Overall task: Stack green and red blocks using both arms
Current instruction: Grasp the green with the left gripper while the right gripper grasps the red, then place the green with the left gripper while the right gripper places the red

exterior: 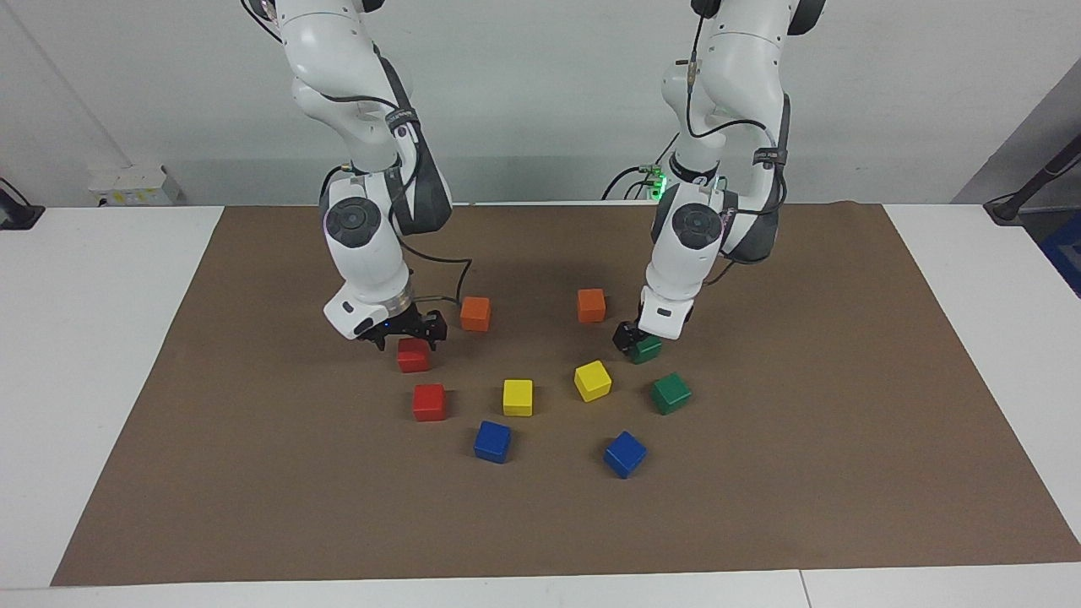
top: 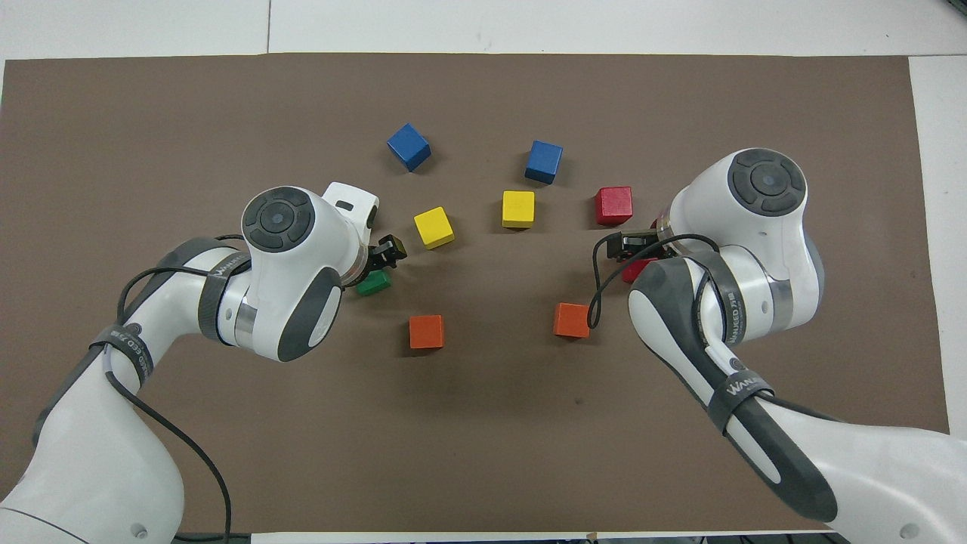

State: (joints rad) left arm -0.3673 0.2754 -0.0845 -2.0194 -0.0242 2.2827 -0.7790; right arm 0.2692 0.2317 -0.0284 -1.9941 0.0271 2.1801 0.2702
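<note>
On the brown mat (exterior: 760, 507) covering the surface, the right gripper (exterior: 404, 331) sits low over one red block (exterior: 413, 355), fingers spread wide around its top. A second red block (exterior: 429, 402) lies just farther from the robots. The left gripper (exterior: 635, 341) is down at a green block (exterior: 649, 349), touching it; its fingers stand wide open. Another green block (exterior: 671, 393) lies near, farther from the robots. Two orange blocks (exterior: 475, 313) lie between the grippers; yellow blocks (exterior: 518, 397) and blue blocks (exterior: 492, 441) lie between the red and green pairs.

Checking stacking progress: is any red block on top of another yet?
No. Both red blocks sit separately on the mat, side by side.
</note>
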